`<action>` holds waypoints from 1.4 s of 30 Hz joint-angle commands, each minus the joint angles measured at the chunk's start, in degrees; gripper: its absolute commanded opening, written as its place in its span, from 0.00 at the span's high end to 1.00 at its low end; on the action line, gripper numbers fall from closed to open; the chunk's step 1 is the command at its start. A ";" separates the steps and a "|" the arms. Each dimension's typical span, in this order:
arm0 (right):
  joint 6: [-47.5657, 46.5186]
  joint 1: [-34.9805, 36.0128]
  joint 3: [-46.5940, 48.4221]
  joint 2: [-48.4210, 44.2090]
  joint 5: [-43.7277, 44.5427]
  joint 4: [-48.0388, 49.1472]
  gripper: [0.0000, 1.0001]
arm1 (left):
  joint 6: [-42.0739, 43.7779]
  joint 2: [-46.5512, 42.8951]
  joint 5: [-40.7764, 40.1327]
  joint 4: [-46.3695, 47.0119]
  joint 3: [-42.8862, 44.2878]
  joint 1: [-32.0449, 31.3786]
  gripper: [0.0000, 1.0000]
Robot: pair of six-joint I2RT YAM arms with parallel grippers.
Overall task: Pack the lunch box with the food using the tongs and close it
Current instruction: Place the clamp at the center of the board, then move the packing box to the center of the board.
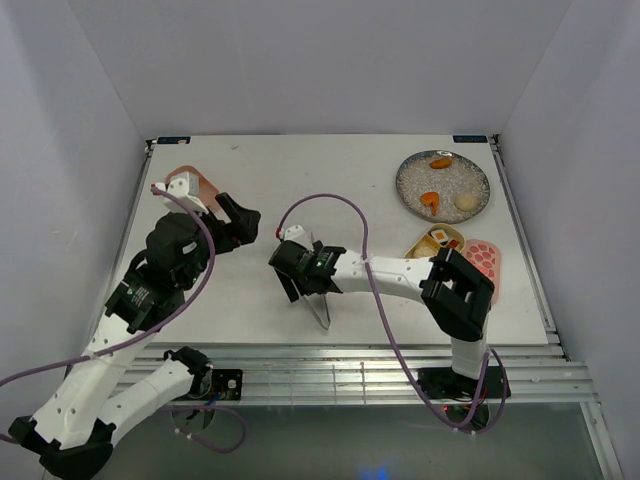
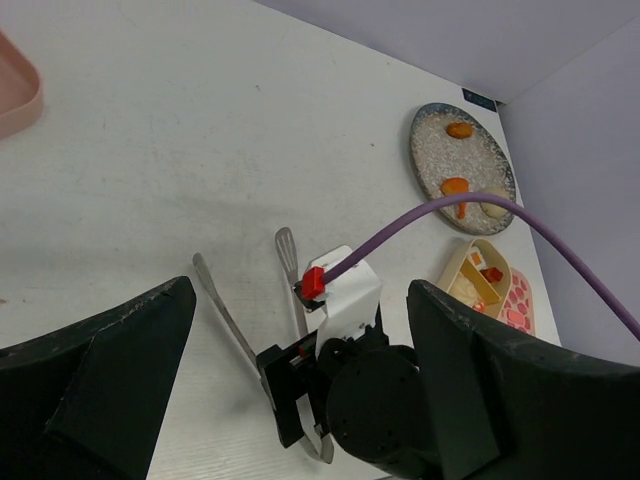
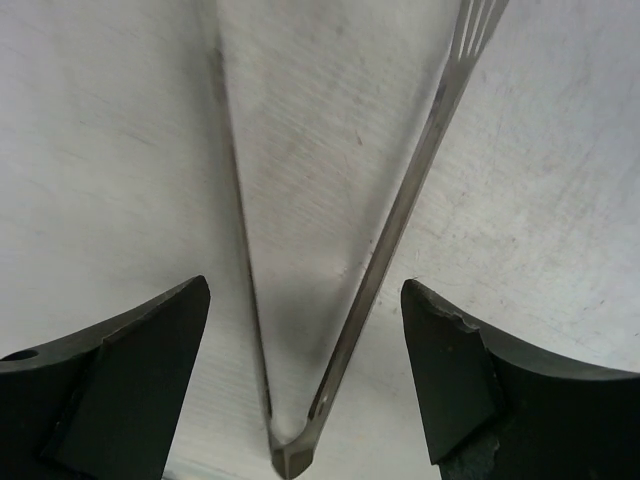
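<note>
Left gripper (image 2: 300, 292) hung w/ fingers spread wide, nothing btwn them. A pink tray (image 2: 15, 95) sat near it, off its left side. What showed of that tray looked bare; the rest was out of view.

Mid-table, the right gripper (image 3: 305, 290) was low over the tongs (image 3: 400, 210), its fingers (image 3: 130, 370) spread & standing either side of the hinge end, clear of both silvery arms, not pinching. The tongs lay flat on the table, V opening away from the hand, slotted tip fwd.

Step in hand, by the look of it: picking up the tongs, w/ packing unfinished & the box not yet closed. Next move prob. calls for a gentle squeeze on both arms near the hinge, firm enough to lift but w/out clamping the tips together, then a carry over to the food.

Well apart from the right gripper, off to the far right, a grey speckled plate (image 1: 452, 182) held two orange-topped pieces (image 1: 440, 162) & a cream bun (image 1: 466, 202). Nearer that arm's elbow, the tan-yellow tray (image 2: 452, 280) had a few small pieces in it, at least one white w/ a red-orange top; count too small to tell. A pink pebble-patterned lid (image 1: 482, 258) lay on that tray's right, touching or just beside it, can't tell which.
</note>
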 commanded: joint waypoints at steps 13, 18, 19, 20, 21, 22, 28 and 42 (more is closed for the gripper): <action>-6.56 -9.23 -10.97 -31.56 -2.35 -0.94 0.17 | 5.41 21.78 3.21 -4.45 23.40 -0.27 0.02; -7.61 -11.17 -19.93 -44.91 -2.63 3.20 0.17 | 4.18 26.18 1.63 -3.93 24.47 -0.01 0.02; -7.79 -11.17 -21.43 -46.51 -2.98 4.16 0.17 | 4.09 27.06 2.15 -3.75 24.64 0.25 0.02; -8.49 -11.17 -22.75 -49.57 -3.33 6.17 0.18 | 4.09 29.25 3.03 -3.84 25.43 0.86 0.02; -8.58 -11.17 -25.11 -50.91 -3.68 6.98 0.18 | 4.18 30.40 4.34 -4.10 26.05 2.52 0.02; -8.76 -11.17 -26.18 -52.14 -4.47 7.85 0.18 | 4.27 31.72 6.79 -4.88 26.66 3.41 0.02; -8.93 -11.17 -33.73 -60.40 -6.06 14.79 0.18 | 5.67 38.67 11.38 -8.32 31.15 13.78 0.02; -12.45 -11.17 -37.79 -67.53 -0.44 14.63 0.19 | 6.64 46.93 9.89 -8.32 30.36 19.15 0.02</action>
